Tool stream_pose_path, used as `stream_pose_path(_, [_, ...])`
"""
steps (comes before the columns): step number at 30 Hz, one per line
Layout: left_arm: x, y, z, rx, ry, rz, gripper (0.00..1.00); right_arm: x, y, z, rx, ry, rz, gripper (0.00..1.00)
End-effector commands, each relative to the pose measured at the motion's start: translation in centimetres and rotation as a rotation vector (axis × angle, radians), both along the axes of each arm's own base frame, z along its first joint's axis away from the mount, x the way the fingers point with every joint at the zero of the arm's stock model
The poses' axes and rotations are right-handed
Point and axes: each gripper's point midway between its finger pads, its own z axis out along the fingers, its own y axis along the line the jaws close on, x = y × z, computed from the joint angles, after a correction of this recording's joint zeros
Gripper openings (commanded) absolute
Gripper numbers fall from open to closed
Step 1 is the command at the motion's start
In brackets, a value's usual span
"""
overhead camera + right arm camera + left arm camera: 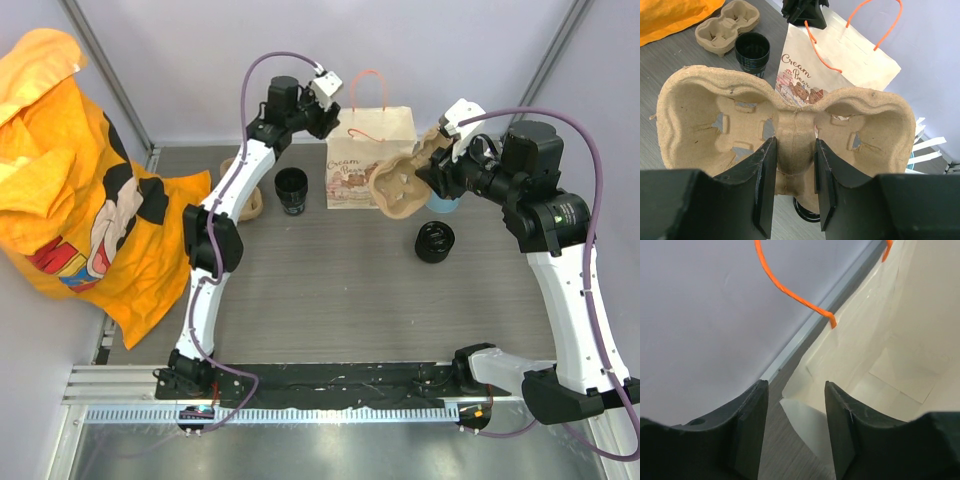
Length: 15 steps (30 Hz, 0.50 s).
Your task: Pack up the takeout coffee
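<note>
Top view: coffee point(434, 241) stands upright on tabletop point(330, 290), lid up, long axis vertical, right of bag point(370, 160) and apart from it.
Left wrist: left end effector point(796, 390) spread at bag rim.
Right wrist: right end effector point(795, 150) pinches carrier point(690, 115) by its middle ridge.

We see a cream bag point(370, 165) with orange handles point(790, 293) and a brown "Cream Bear" bear print. Both the cup carrier point(790, 125) and the spare carrier point(725, 27): tan pulp. Both the coffee cup point(434, 242) and the open cup point(292, 190): black. The cloth point(80, 190): orange, cartoon print in black, red, white. The counter point(330, 290): grey wood grain. White straws point(927, 150), light-blue straw cup point(442, 205).
</note>
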Motion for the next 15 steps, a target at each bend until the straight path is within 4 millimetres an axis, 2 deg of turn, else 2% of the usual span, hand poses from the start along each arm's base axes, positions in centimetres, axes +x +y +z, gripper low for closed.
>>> stream_pose_path(1, [-1.2, 0.7, 3.8, 0.034, -0.068, 0.046, 0.49, -0.1, -0.1, 1.1, 0.017, -0.035, -0.006, 0.35])
stream_pose_path(7, [-1.6, 0.9, 4.6, 0.06, -0.077, 0.138, 0.36, 0.0, 0.0, 1.0, 0.018, -0.028, 0.001, 0.35])
stream_pose_path(12, [-3.3, 0.6, 6.0, 0.08, -0.082, 0.193, 0.28, 0.0, 0.1, 1.1, 0.018, -0.03, 0.005, 0.36])
stream_pose_path(15, [-4.2, 0.6, 6.2, 0.105, -0.076, 0.229, 0.21, 0.0, 0.2, 1.1, 0.021, -0.03, 0.007, 0.35])
